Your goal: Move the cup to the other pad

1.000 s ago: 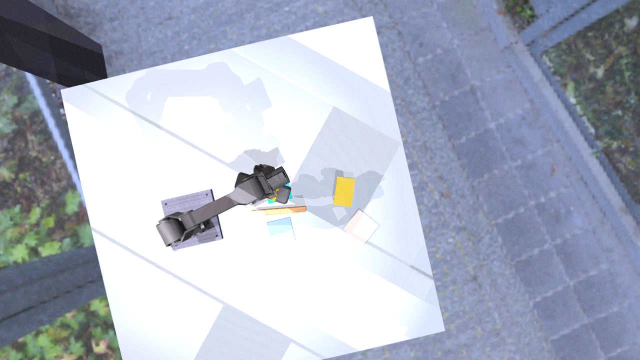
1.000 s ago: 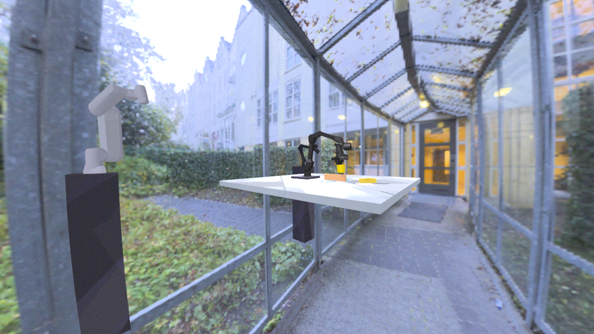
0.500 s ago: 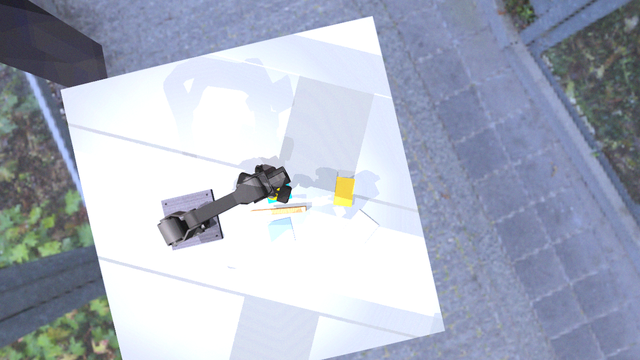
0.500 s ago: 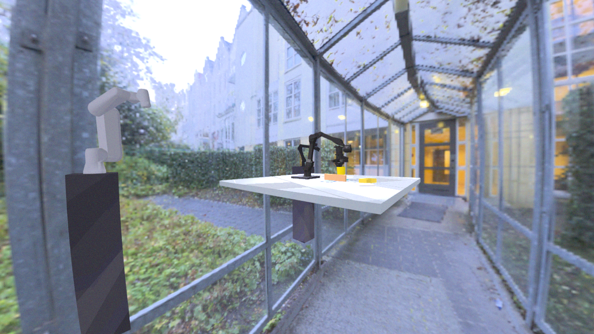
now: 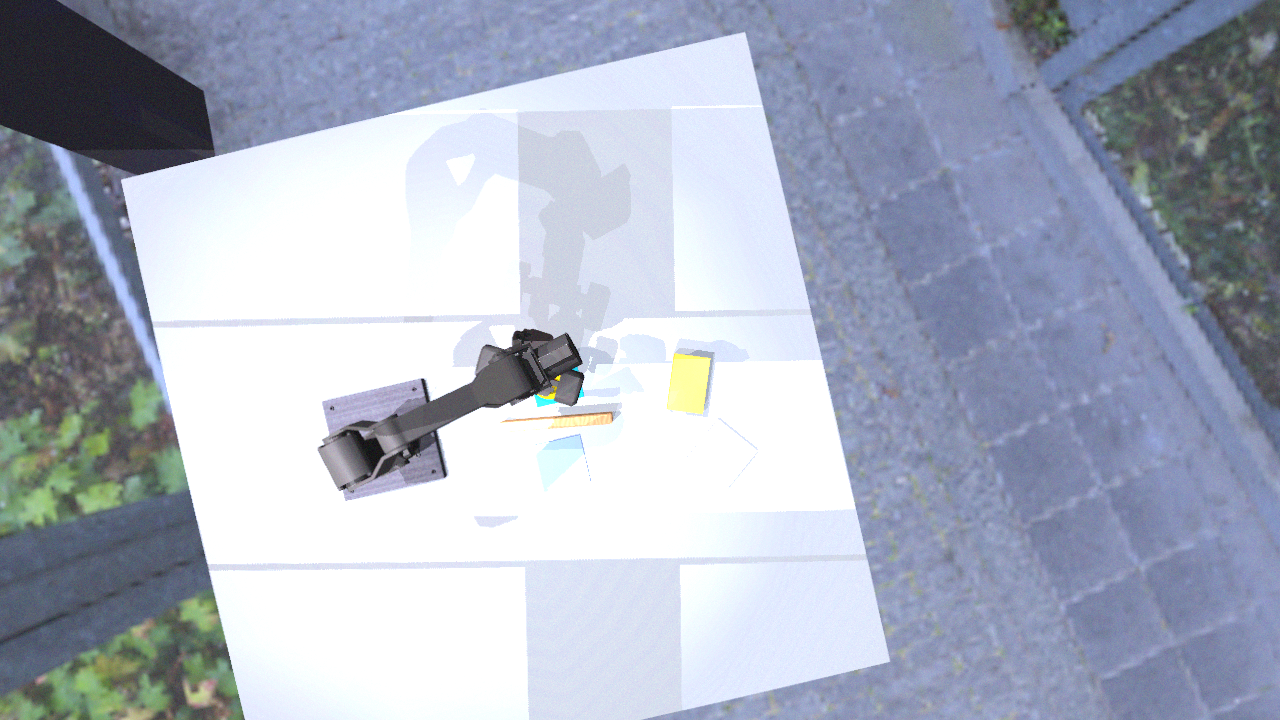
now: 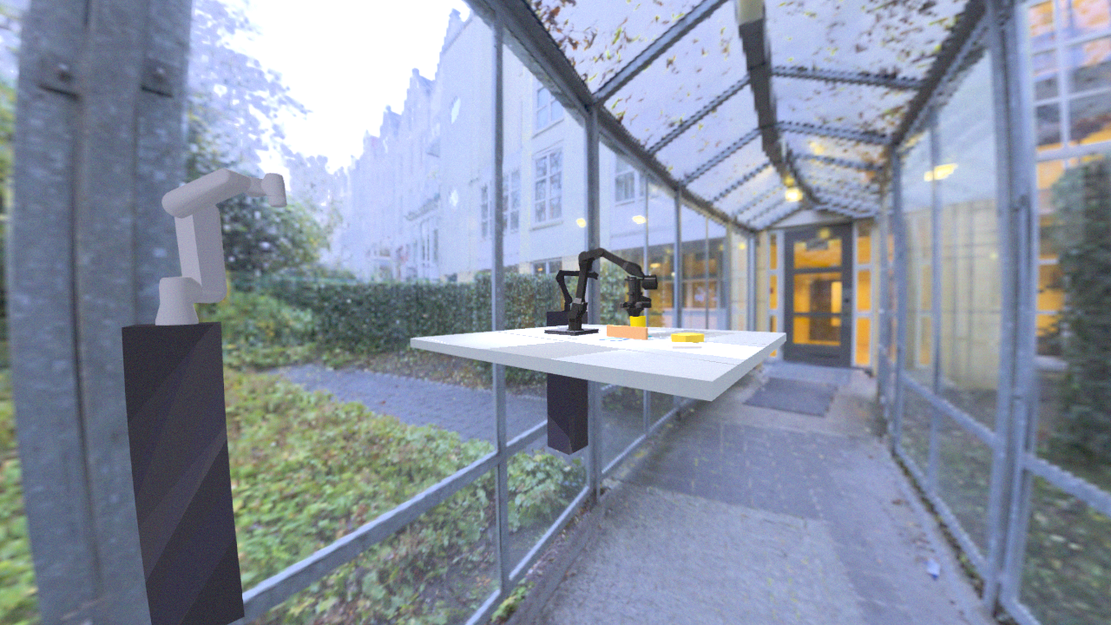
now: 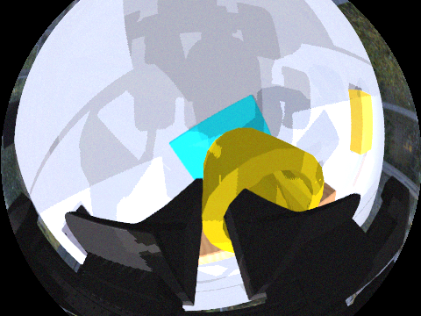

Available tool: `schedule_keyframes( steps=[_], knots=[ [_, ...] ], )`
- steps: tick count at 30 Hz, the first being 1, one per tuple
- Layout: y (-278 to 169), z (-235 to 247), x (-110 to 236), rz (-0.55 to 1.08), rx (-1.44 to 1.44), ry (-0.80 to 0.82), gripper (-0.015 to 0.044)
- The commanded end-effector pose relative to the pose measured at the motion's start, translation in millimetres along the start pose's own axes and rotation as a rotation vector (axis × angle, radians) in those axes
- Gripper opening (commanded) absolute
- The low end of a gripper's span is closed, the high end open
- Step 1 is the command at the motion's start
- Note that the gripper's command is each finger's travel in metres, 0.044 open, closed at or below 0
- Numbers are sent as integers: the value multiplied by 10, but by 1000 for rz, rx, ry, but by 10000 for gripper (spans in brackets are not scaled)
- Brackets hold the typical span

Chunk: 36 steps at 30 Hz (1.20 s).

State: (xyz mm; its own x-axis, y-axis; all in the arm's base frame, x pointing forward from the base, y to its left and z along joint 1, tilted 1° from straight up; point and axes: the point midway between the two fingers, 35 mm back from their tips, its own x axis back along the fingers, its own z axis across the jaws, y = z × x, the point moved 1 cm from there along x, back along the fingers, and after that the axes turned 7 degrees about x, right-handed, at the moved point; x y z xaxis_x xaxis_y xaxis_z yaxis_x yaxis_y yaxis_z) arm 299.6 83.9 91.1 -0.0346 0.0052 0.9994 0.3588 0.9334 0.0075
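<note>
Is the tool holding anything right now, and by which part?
Yes: the tool is shut on the yellow cup, its fingers pinching the cup's side wall.
</note>
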Motion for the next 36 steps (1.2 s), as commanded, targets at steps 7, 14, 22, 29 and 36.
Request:
schedule_keyframes(
  steps=[7,14,22,29,36],
  knots=[
    [-11,25,-148,4,-5,6,0],
    [-6,15,-159,1,0,2,0],
    [-6,15,-159,1,0,2,0],
    [-6,15,-159,1,0,2,105],
    [-6,15,-157,1,0,2,147]
  ],
)
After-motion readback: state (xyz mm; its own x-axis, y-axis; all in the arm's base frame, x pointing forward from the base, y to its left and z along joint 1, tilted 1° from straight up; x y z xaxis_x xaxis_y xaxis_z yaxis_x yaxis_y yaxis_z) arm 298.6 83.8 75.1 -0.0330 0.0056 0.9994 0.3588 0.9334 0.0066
